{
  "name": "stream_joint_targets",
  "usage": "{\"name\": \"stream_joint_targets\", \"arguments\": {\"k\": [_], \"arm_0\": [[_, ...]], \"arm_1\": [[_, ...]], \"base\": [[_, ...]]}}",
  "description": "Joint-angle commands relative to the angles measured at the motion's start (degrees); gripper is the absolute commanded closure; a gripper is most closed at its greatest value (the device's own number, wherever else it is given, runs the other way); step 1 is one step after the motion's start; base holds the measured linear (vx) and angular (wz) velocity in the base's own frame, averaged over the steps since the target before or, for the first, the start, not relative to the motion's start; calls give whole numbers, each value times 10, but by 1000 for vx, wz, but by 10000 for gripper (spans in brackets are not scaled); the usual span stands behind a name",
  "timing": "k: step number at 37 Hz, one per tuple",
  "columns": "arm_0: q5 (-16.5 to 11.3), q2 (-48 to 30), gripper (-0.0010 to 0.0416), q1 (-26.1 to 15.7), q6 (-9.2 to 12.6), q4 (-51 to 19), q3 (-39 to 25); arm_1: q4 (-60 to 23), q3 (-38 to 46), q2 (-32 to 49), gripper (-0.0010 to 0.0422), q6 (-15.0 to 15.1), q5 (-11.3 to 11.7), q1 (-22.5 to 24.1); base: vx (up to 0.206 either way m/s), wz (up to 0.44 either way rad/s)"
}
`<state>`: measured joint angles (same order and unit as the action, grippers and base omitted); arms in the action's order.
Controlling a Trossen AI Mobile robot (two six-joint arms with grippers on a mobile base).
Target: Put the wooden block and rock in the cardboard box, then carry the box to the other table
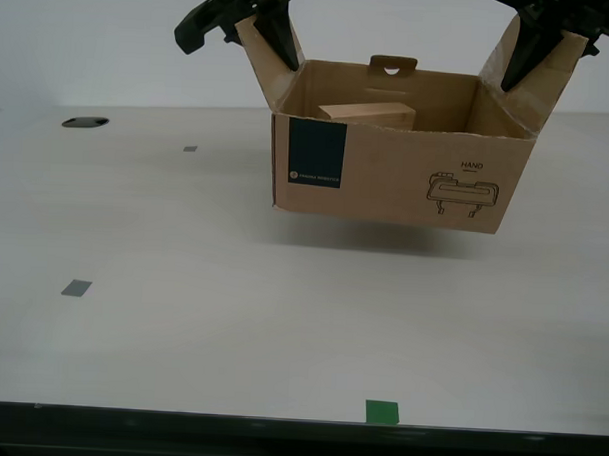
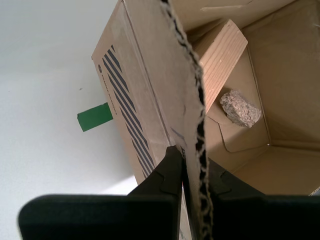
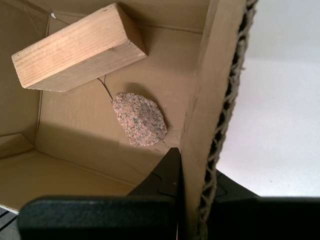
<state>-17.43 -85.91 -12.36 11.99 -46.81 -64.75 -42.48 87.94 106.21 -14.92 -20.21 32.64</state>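
Note:
The cardboard box [image 1: 406, 177] hangs tilted a little above the table, its shadow on the surface below. In the exterior view an arm clamps each raised side flap, one gripper [image 1: 281, 42] at that view's left and one gripper [image 1: 526, 56] at its right. Inside lie the wooden block [image 3: 75, 47] and the rock [image 3: 140, 119], also seen as block [image 2: 222, 60] and rock [image 2: 241, 108]. My first gripper [image 3: 196, 165] is shut on a flap's corrugated edge. My second gripper [image 2: 194, 160] is shut on the opposite flap. The other table is out of view.
Below the box is a smooth off-white table [image 1: 180, 344] with a dark front edge [image 1: 277, 437]. It carries a green tape square [image 1: 382, 412], two grey marks [image 1: 76, 288] and a dark hole [image 1: 85, 122]. Green tape [image 2: 95, 116] also shows beside the box.

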Motion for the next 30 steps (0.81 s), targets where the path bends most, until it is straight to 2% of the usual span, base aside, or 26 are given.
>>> {"name": "stream_joint_targets", "arguments": {"k": [1,11,15,22,28,30], "arm_0": [[-10,0,406,-1,-2,0,-1],[-10,0,406,-1,-1,-7,-1],[-10,0,406,-1,-1,-8,-1],[-10,0,406,-1,1,3,-1],[-10,1,406,-1,20,-8,-1],[-10,4,406,-3,21,-19,-1]], "arm_1": [[5,1,-1,413,4,-8,2],[5,1,-1,413,16,-8,1],[7,1,-1,413,28,-8,1],[14,1,-1,413,29,-8,0],[10,1,-1,413,25,-9,0],[6,1,-1,413,22,-12,1]], "base": [[0,0],[-10,-3],[-76,2],[-119,36],[-126,55],[-109,48]]}}
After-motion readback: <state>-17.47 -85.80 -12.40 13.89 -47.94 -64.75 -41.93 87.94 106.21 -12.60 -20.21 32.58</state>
